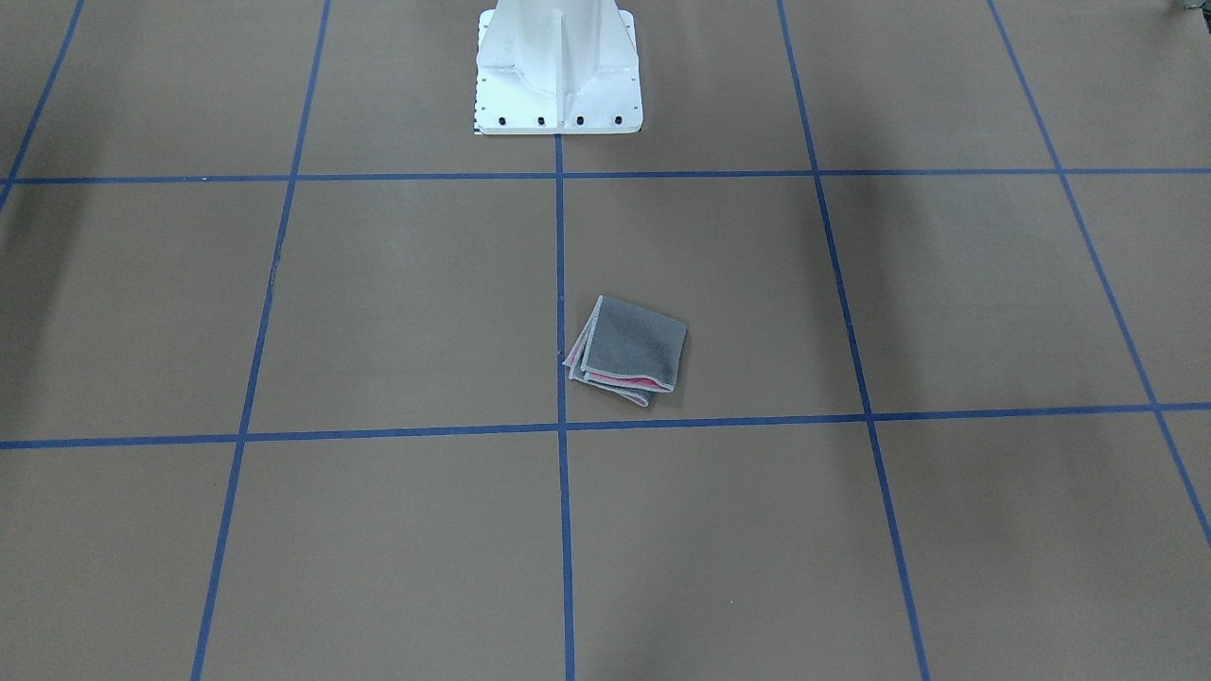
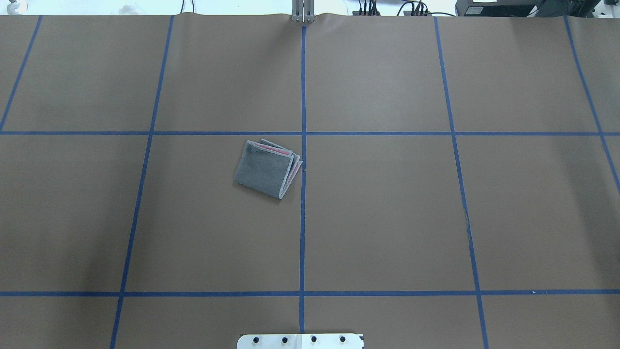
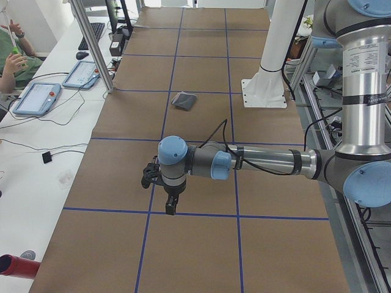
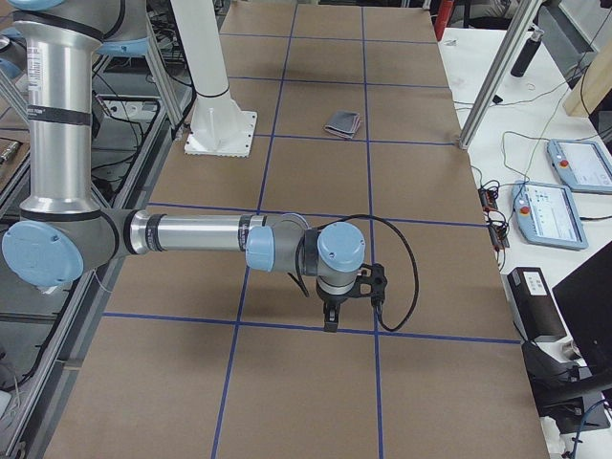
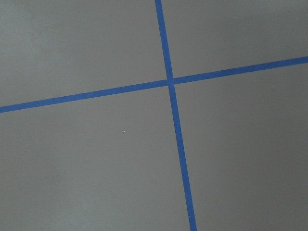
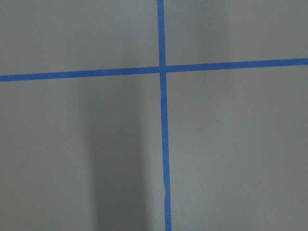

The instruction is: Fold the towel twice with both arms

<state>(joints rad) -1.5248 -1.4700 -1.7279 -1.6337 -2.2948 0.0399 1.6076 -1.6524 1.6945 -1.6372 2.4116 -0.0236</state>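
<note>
A: Where's the towel point(image 2: 265, 168)?

B: Flat on the table point(image 2: 387, 218), robot's left half. It sits just beside the centre blue tape line point(image 2: 303, 232), and one corner reaches the line. It's folded into a small square, dark grey face up. Thin pink slivers and light grey edging show where the layers fan out on two sides. Can't count the layers exactly.

A: Anything holding it?

B: No, nothing's touching it. Both arms are out of the overhead and front views. Those show only the white pedestal base point(image 1: 558, 76), cut off at the frame edge.

A: Left gripper point(image 3: 169, 209)?

B: Seen from the left side cam only. It points down, high over the table, well apart from the towel. The left arm point(image 3: 269, 162) has its forearm about level. Fingers too small and side-on, so can't tell if they're apart or together.

A: Right gripper point(image 4: 330, 320)?

B: Same, right side cam only. It points down near a tape line with the right arm point(image 4: 191, 234) stretched out level. Can't tell its state either.

A: Wrist cams?

B: Just brown surface with a tape crossing in each. No fingers or cloth in frame.

A: Anything else?

B: A person point(image 3: 11, 58) at the desk edge, mostly cropped.
</note>
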